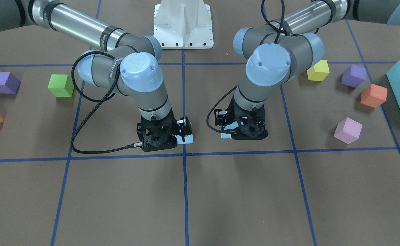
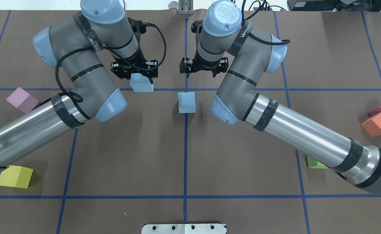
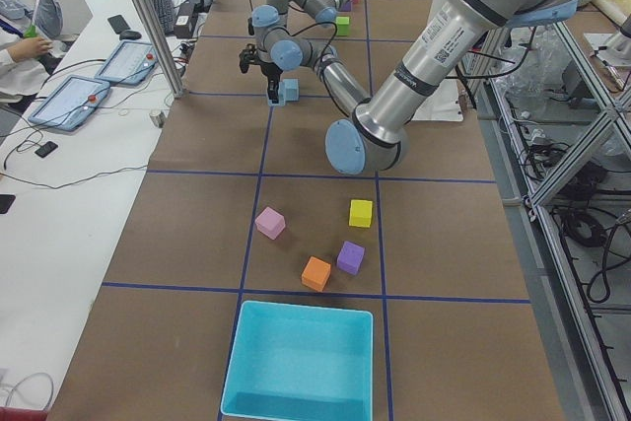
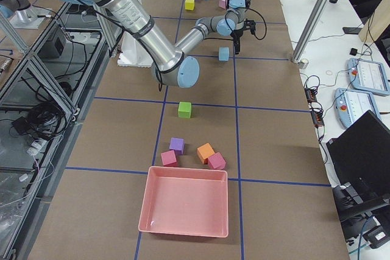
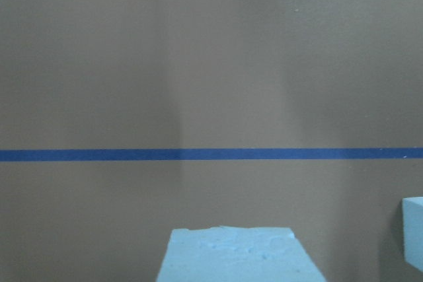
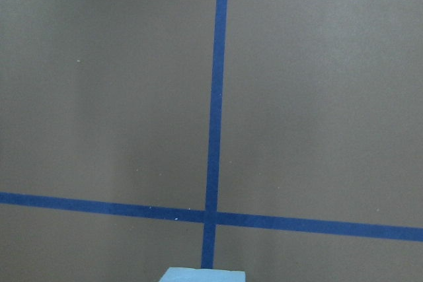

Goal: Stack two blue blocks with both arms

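While the brown table (image 2: 184, 162) spreads under everything, the two arms reach over its middle from opposite sides. The left arm (image 2: 80, 68) and the right arm (image 2: 307, 133) are both bent down at the wrist. A turquoise bin (image 3: 301, 367) lies at the table's end on the robot's left, and a pink bin (image 4: 186, 202) lies at the other end.

The left gripper (image 2: 140, 75) points down. Its fingers are clamped on the held block (image 2: 141, 85), which looks raised off the table. The right gripper (image 2: 202, 67) also points down and carries nothing. Its fingers stand wide open.

The loose block (image 2: 186, 102) sits flat on the table, on the tape line (image 2: 185, 156) that runs away from the robot, just beside a crossing. It is near the right gripper and apart from the held block; the left wrist view catches it at its right edge.

Other cubes lie well apart from the blocks, toward both ends, among them a yellow cube (image 2: 15, 176) and a green cube (image 1: 60, 85).
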### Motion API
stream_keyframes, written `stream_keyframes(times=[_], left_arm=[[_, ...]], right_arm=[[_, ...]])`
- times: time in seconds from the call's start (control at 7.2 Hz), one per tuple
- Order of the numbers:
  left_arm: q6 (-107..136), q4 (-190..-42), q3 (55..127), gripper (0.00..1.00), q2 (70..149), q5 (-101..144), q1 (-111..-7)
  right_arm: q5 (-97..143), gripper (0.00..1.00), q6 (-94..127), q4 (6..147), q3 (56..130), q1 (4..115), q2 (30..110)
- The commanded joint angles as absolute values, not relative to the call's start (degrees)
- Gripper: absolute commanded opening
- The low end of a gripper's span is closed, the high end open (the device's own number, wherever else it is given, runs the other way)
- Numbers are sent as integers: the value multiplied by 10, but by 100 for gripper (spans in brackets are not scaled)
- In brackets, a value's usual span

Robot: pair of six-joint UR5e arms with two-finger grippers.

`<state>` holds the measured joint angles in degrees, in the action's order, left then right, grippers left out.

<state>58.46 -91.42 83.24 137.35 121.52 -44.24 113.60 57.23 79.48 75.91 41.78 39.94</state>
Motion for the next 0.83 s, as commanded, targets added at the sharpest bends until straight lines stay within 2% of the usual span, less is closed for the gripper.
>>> stream_keyframes(times=[0.0, 0.69], left_arm=[[587, -917, 761, 62, 1440, 1207, -419], [615, -939, 709, 63, 1483, 1177, -375]], right_arm=[[1153, 100, 501, 794, 767, 455, 436], [1160, 100, 482, 794, 773, 469, 457]])
